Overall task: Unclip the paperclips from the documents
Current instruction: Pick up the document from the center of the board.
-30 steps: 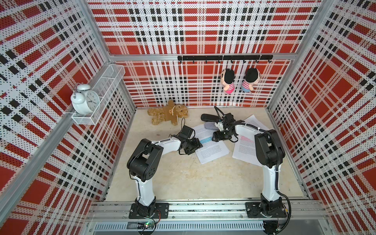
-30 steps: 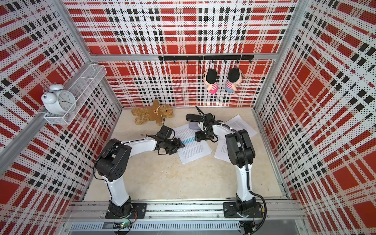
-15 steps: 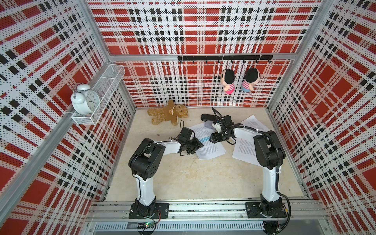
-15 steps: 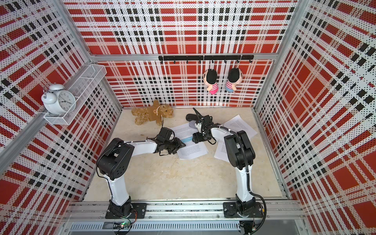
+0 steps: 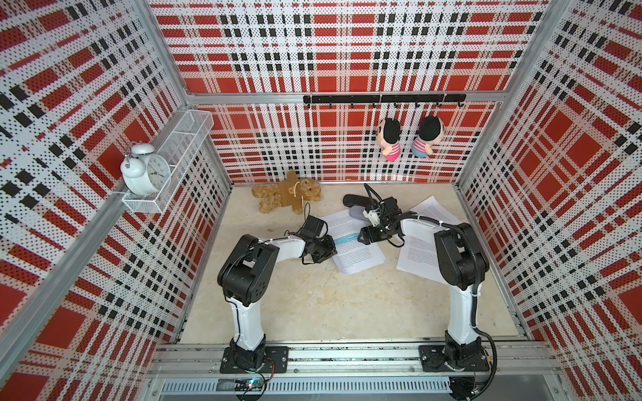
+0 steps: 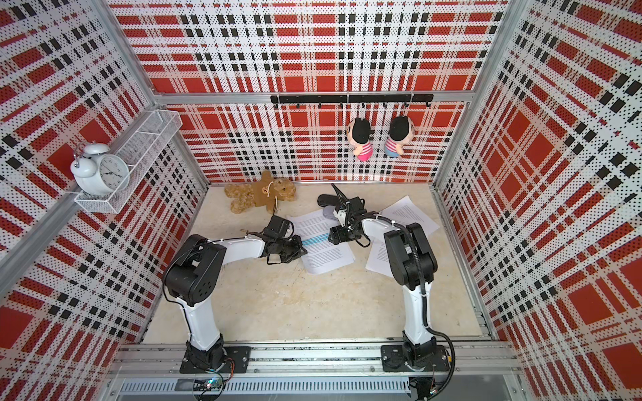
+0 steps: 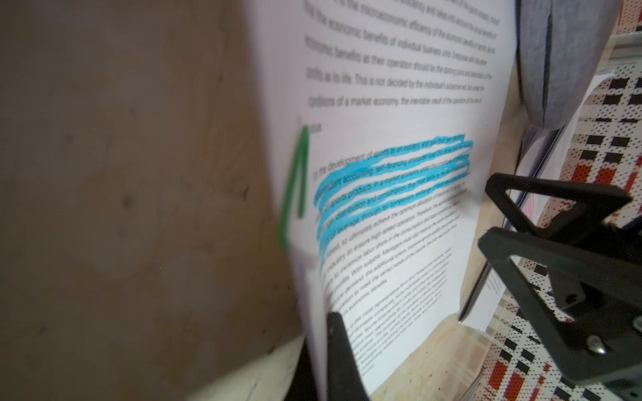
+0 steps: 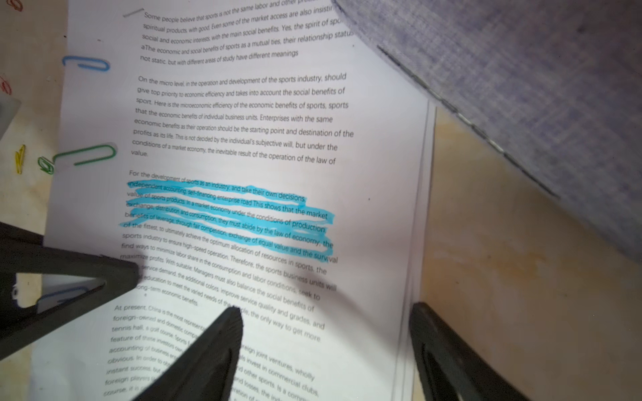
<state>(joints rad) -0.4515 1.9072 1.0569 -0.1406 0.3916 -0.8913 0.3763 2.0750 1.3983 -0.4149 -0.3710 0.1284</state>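
The document with the blue highlighted band [image 5: 357,255] [image 6: 326,255] lies mid-table. My left gripper [image 7: 324,323] [image 5: 326,247] is shut on its left edge, and the paper edge shows pinched between the fingers [image 7: 338,347]. A green paperclip [image 7: 295,184] [image 8: 87,154] and a blue paperclip [image 8: 87,64] sit clipped on that same edge. My right gripper [image 8: 326,333] [image 5: 364,239] hovers open over the page, its fingers [image 8: 222,340] spread wide with nothing between them. Two more documents [image 5: 417,255] lie to the right, partly under the right arm.
Loose paperclips, yellow [image 8: 19,158], green [image 8: 45,165] and red [image 8: 5,85], lie on the table beside the page. A grey glasses case [image 8: 521,86] rests on the page's far corner, a dark case [image 5: 352,200] behind it. A teddy bear [image 5: 285,196] lies at the back.
My left gripper has moved in to the document's left edge and closed on it. The right gripper has stayed open over the page.
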